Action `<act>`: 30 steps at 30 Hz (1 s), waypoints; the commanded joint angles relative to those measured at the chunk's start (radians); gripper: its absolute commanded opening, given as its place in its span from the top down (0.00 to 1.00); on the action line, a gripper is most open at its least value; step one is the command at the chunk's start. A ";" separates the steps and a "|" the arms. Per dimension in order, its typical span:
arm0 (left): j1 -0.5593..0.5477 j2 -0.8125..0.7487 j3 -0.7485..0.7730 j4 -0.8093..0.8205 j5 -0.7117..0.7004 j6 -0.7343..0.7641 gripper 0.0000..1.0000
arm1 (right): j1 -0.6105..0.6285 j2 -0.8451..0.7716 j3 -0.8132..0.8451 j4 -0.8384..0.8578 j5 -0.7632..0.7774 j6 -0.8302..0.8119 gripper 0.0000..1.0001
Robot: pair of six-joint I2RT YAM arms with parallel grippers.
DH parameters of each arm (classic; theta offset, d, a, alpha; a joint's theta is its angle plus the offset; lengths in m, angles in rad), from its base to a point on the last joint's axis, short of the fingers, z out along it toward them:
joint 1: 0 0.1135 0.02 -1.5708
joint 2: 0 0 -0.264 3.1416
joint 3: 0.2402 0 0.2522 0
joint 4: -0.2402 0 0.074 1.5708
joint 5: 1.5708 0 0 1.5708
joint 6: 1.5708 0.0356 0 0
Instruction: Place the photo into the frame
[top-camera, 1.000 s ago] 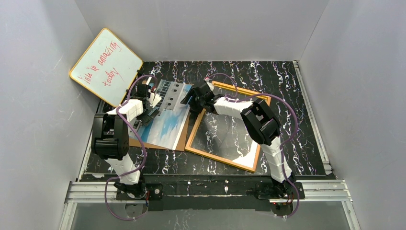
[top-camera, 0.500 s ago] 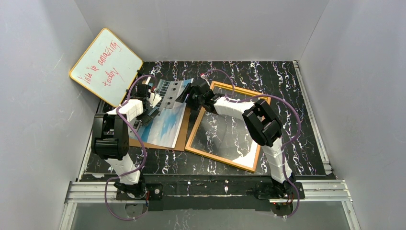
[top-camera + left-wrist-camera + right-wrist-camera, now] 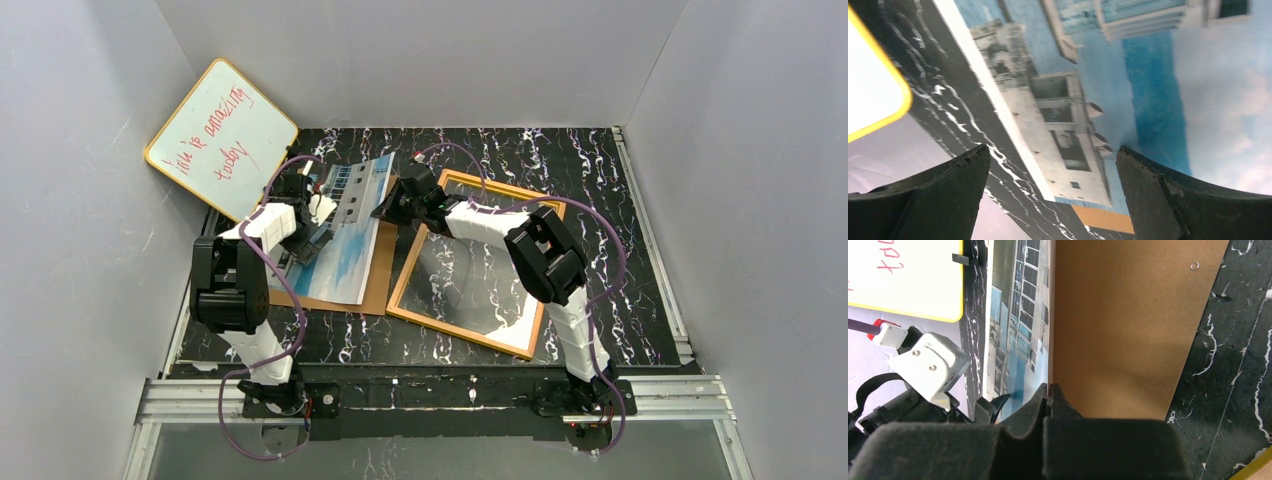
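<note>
Right tool [image 3: 1049,389]: jaws pinched shut on the photo [image 3: 1013,325] at its frame-side edge, tilting it up off the backing board [image 3: 1128,330]. Left tool [image 3: 1053,165]: jaws wide, empty, above the photo's opposite edge. The frame [image 3: 405,278] lies flat on the table [image 3: 620,230] under the right arm, beyond the board, long axis roughly parallel to the photo's, so the right arm is nearer

A robot lab test cell: plain grey panel walls [image 3: 420,60] box in a black marbled tabletop [image 3: 600,200]. A cabled left arm [image 3: 232,285] and right arm [image 3: 545,260] are bolted to an aluminium rail [image 3: 680,395] along the bottom edge, and a handwritten whiteboard [image 3: 222,135] leans at upper left.
</note>
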 commanded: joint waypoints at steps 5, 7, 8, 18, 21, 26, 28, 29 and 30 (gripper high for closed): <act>0.030 -0.113 0.157 -0.244 0.092 -0.062 0.02 | -0.010 -0.141 0.006 -0.020 0.026 -0.126 0.99; 0.047 -0.129 0.267 -0.312 0.107 -0.088 0.02 | -0.013 -0.215 -0.001 -0.071 0.049 -0.183 0.99; 0.054 -0.139 0.310 -0.339 0.121 -0.102 0.02 | -0.023 -0.256 -0.009 -0.095 0.050 -0.209 0.99; 0.059 -0.250 0.393 -0.462 0.184 -0.130 0.02 | -0.250 -0.813 -0.064 -0.612 0.092 -0.411 0.99; 0.059 -0.285 0.333 -0.459 0.189 -0.131 0.02 | -0.284 -0.922 0.022 -0.800 0.241 -0.486 0.99; 0.059 -0.344 0.282 -0.443 0.190 -0.139 0.02 | -0.289 -0.852 0.368 -1.192 0.523 -0.536 0.99; 0.059 -0.356 0.274 -0.439 0.186 -0.138 0.02 | -0.289 -0.769 0.478 -1.327 0.598 -0.536 0.99; 0.059 -0.360 0.271 -0.439 0.182 -0.138 0.02 | -0.288 -0.722 0.497 -1.380 0.613 -0.537 0.99; 0.059 -0.363 0.270 -0.438 0.178 -0.139 0.02 | -0.288 -0.678 0.507 -1.432 0.624 -0.537 0.99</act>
